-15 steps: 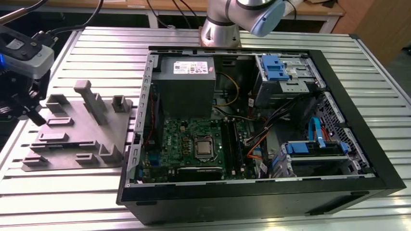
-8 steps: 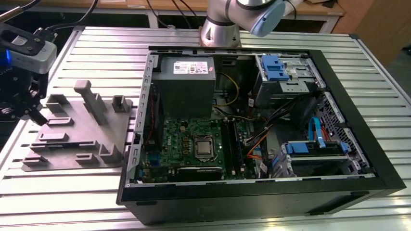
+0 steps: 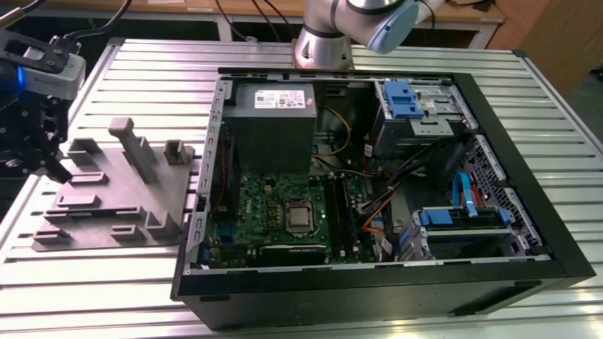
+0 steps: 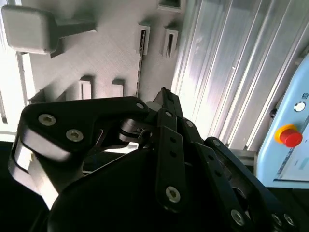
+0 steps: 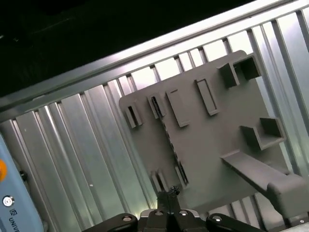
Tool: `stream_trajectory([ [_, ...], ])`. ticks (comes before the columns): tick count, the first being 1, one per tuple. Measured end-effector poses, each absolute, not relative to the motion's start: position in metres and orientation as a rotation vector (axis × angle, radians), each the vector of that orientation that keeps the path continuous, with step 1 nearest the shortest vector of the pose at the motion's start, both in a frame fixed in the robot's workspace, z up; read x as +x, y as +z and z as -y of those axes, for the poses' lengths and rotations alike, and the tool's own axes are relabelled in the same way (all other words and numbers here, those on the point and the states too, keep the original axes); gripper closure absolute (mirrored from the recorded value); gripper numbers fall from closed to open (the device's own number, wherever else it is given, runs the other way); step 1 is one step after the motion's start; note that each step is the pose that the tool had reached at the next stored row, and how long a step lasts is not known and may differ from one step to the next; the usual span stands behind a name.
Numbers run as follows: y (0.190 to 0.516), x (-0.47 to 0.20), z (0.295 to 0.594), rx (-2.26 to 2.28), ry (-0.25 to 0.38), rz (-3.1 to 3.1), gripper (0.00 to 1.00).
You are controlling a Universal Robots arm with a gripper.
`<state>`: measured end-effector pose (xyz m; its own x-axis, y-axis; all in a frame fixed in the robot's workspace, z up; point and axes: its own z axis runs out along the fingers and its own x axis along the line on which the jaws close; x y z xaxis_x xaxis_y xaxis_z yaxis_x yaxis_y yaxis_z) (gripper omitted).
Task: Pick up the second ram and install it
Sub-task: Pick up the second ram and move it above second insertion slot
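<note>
The fingers [image 4: 166, 104] of the gripper [image 4: 164, 92] are closed tip to tip in both wrist views, with nothing visible between them. In the exterior view the gripper [image 3: 55, 171] hangs over the table edge on the exterior view's left, at the outer border of the tray.

The slatted metal table [image 3: 113, 282] carries all items. An open computer case [image 3: 377, 300] occupies the table's middle and the exterior view's right. Inside it, a grey power-supply box [image 3: 273, 113] sits at the far end, and a green motherboard [image 3: 268, 205] lies below it.

The grey plastic tray [image 3: 113, 176] with upright blocks lies just beside the case, toward the table edge on the exterior view's left.

The second ram [image 5: 168, 140] stands on edge in the tray [image 5: 217, 135], a thin dark strip between slotted blocks. The closed fingertips [image 5: 169, 193] are well above it, not in contact.
</note>
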<state>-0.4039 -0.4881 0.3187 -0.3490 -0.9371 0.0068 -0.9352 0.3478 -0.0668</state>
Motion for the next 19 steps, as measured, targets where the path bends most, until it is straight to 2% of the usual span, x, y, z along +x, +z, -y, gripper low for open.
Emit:
stream_trajectory([
  [10,0.312,-0.404,0.488,-1.992,-0.085,-2.378,0.9],
  [19,0.308,-0.404,0.488,-2.014,-0.082,-2.357,0.9],
])
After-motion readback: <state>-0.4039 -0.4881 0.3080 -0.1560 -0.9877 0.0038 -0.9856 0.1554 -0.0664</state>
